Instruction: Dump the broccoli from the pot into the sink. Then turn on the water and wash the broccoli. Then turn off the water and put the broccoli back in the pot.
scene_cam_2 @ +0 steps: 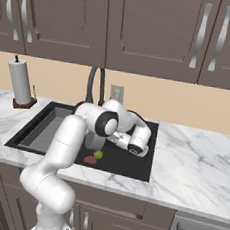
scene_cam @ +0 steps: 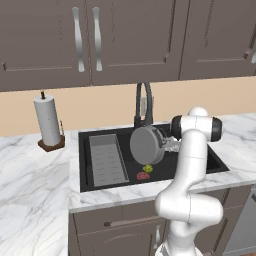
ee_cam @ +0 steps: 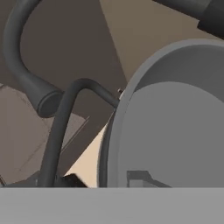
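White Franka arm point(scene_cam: 187, 175) rises lower right of left base view, elbow bent, wrist turned sideways at frame centre, fingers clamped on tipped round grey metal pot point(scene_cam: 147, 145).

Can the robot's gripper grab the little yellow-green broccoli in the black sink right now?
Probably not yet. The gripper is shut on the round grey metal pot, tipped on its side above the black sink. The yellow-green broccoli lies open below, beside the small red food item.

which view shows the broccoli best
The left base view: the broccoli lies unblocked on the sink floor, below the tipped pot and beside the small red food item. In the right base view the broccoli is equally small, close beside the arm.
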Motion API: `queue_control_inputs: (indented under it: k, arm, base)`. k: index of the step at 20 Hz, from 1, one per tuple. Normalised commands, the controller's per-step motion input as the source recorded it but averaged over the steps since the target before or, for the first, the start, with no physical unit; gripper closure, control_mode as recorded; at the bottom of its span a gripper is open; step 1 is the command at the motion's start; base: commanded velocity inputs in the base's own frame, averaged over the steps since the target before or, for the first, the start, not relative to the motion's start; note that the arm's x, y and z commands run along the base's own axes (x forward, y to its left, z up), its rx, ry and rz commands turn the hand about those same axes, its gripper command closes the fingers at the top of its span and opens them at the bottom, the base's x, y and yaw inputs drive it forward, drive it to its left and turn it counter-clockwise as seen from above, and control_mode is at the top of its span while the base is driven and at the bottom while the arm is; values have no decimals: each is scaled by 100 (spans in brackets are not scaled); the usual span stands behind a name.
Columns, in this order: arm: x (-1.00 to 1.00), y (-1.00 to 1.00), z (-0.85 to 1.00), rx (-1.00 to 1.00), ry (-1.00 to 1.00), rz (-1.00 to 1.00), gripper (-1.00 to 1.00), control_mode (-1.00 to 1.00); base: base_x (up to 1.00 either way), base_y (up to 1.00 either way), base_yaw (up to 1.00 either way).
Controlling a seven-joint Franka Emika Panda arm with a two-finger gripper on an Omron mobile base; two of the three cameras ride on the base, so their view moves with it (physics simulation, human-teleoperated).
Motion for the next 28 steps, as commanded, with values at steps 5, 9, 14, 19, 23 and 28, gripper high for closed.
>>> queue_control_inputs:
  k: [5,9,14,19,23,28]
  arm:
    - [16,0,0,8,12,0,100,-100]
    - [7,0,0,5,6,0,100,-100]
    - [-39,0,1,0,-2,0,100,-100]
    - [-86,0,2,-2,-13,0,100,-100]
    - [-43,0,3,-5,-14,0,100,-100]
    - [-4,0,17,-8,-20,0,100,-100]
  base:
    - [0,0,0]
    - [0,0,0]
    - [0,0,0]
    - [0,0,0]
    - [0,0,0]
    - [0,0,0]
